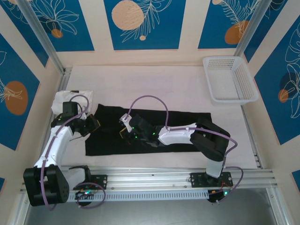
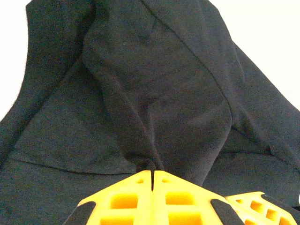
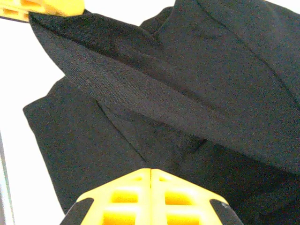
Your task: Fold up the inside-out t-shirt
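Note:
The inside-out t-shirt lies spread as a long black strip across the middle of the table, with no print showing. My left gripper is at its left end. In the left wrist view its yellow jaws are shut on a raised ridge of the black cloth. My right gripper sits a little to the right, over the shirt's left half. Its jaws are pressed together where a crease of the cloth runs into the tips. A lifted fold stretches between the two grippers.
A white folded garment lies at the far left, just behind the left arm. A white plastic basket stands at the back right. The aluminium rail runs along the near edge. Bare white table lies behind the shirt.

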Robot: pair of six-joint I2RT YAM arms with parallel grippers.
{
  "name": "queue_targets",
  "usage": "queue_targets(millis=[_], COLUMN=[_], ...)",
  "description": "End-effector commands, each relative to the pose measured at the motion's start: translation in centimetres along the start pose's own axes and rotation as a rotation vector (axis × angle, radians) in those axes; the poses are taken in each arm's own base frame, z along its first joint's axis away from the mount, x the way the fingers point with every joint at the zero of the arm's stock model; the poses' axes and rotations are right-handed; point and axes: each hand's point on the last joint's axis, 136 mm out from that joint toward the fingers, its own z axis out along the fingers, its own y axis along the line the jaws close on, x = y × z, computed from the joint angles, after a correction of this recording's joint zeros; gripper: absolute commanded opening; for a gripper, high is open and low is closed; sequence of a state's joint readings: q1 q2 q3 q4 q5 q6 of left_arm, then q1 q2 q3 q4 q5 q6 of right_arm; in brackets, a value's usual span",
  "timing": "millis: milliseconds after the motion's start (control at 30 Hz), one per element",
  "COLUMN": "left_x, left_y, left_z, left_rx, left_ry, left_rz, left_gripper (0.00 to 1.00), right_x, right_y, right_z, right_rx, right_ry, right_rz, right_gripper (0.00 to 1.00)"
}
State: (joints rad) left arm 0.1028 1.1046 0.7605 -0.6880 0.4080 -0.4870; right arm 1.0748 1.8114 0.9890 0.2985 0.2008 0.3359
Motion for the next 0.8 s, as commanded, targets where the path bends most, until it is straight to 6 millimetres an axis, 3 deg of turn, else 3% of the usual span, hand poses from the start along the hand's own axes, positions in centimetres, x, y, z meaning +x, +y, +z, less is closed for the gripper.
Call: queue_targets(millis=[0, 133, 300, 567, 767], left_x=[-0.2, -0.3, -0.3, -0.2, -0.2], left_y=[0.7, 0.6, 0.5, 0.4, 0.4], left_z=[0.2, 0.1, 0.2, 0.1, 0.0], left_rx=[-0.017, -0.011, -0.005, 0.000, -0.002], left_ry=[-0.010, -0.013, -0.015, -0.017, -0.021], left_rz=[0.005, 0.007, 0.007, 0.015, 0.020], left_gripper=[0.00, 0.00, 0.00, 0.00, 0.00], right_x=[1.5, 1.3, 1.1, 1.3, 2.1], right_y=[0.1, -0.3, -1.7, -2.9, -3.1], right_z=[0.3, 2.4, 4.5, 6.4, 7.4], right_rx=[-0.019, -0.013, 0.023, 0.032, 0.034], right_ry=[0.057, 0.085, 0.108, 0.133, 0.159], right_rz=[0.069, 0.082, 0.091, 0.095, 0.106], right_gripper=[0.00, 0.17, 0.30, 0.35, 0.32])
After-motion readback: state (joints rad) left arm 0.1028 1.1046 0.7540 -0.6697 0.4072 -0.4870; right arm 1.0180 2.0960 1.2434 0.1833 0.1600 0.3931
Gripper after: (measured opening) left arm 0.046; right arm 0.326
